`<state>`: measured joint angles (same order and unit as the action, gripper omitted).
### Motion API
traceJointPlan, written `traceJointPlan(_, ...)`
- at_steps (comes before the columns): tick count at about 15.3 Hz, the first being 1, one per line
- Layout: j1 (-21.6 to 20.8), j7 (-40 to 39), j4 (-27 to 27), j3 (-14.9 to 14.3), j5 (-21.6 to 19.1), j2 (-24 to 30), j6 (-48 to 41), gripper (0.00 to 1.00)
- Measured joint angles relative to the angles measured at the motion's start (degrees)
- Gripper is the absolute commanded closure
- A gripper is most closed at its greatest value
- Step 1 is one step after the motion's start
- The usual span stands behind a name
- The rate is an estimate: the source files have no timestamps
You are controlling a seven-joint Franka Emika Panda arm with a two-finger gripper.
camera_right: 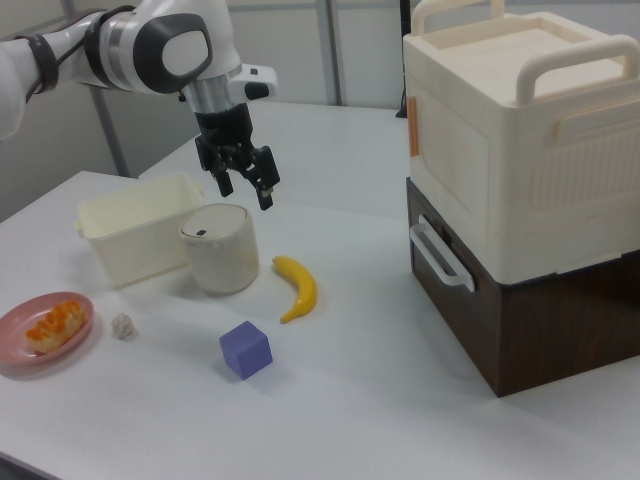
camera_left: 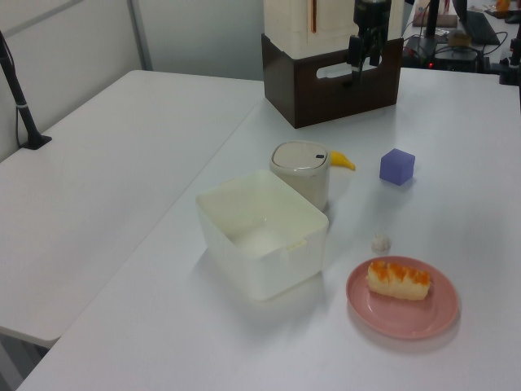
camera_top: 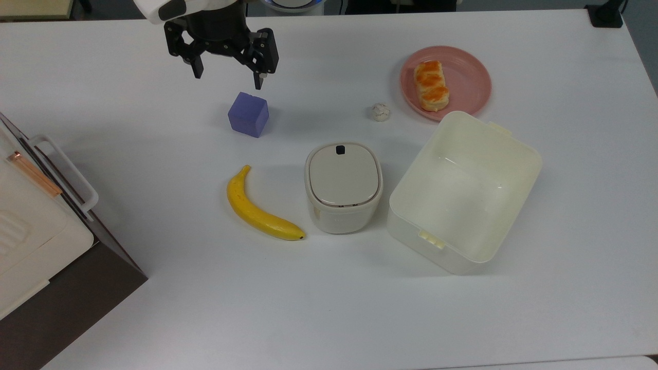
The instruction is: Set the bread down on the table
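On the white table, the bread on the pink plate probably crushes easily, so grip its long sides gently; the gripper, well away, has jaws wide open, empty.

A plain white, smooth rectangular table carries a round pink plate near its far edge in the top view, and on the plate lies a small oblong pale-tan bread loaf with glossy orange-brown patches. Elsewhere on the surface are a yellow banana with a dark tip, a matte purple cube, a tiny whitish lumpy ball, a cream-beige lidded round container with a small black square mark on its lid, and an off-white open plastic box. The black two-finger gripper hangs from a white arm, and at the table's corner stands a cream plastic case with an orange strip on a dark brown base.
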<state>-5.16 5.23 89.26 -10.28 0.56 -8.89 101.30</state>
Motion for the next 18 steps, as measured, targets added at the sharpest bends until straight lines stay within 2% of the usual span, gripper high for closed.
traceJointPlan(14, 0.3, -6.1, 0.4, 0.3, 0.0, 0.7, -4.1, 0.00)
traceJointPlan(18, -2.9, -6.1, 2.7, 0.8, -0.2, 0.8, -4.1, 0.00)
